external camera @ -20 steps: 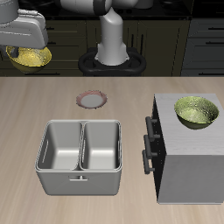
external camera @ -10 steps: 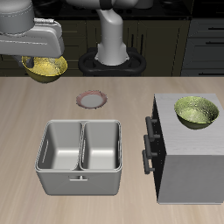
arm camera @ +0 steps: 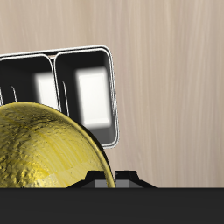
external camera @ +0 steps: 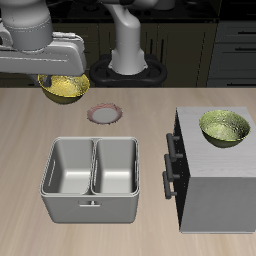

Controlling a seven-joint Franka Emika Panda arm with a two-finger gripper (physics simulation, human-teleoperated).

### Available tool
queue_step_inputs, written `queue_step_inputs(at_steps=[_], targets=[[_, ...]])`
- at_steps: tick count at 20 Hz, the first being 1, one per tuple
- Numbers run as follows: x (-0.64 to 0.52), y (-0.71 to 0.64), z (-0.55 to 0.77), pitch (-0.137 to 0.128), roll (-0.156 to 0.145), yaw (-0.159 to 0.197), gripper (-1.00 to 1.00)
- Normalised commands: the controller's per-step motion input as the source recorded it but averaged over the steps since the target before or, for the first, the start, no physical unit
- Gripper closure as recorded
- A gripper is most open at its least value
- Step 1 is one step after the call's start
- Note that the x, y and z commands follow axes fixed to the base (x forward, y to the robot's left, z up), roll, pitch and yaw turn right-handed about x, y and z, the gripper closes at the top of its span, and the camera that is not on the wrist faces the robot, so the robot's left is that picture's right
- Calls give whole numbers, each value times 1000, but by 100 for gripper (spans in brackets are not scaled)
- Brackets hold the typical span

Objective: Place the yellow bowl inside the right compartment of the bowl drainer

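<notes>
The yellow bowl (external camera: 62,92) hangs in the air above the table's back part, with my gripper (external camera: 62,78) shut on its rim. In the wrist view the bowl (arm camera: 44,149) fills the near field beside the dark fingers (arm camera: 114,180). The grey bowl drainer (external camera: 90,200) stands nearer the table's front edge, below and ahead of the bowl, with both bins empty. Its right compartment (external camera: 116,166) is the bin nearer the big grey box. The wrist view also shows the drainer (arm camera: 83,51) from above, partly hidden by the bowl.
A big grey box (external camera: 215,185) with dark handles (external camera: 170,165) stands beside the drainer, with a greener-yellow bowl (external camera: 225,128) on top. A small pinkish ring (external camera: 104,112) lies on the table behind the drainer. The robot's base (external camera: 128,68) stands at the back.
My gripper has carried the yellow bowl sideways along the table's back and lower, from the view's edge toward the drainer. Nothing else moved.
</notes>
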Motion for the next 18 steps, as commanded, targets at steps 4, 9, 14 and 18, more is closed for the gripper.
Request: queue_step_inputs(at_steps=[4,9,14,18], targets=[[107,227,-80,12,40,11,100],[65,158,-95,11,22,-2,100],[43,-48,-147,19,-7,2,100],[31,-12,-146,15,-3,10,100]])
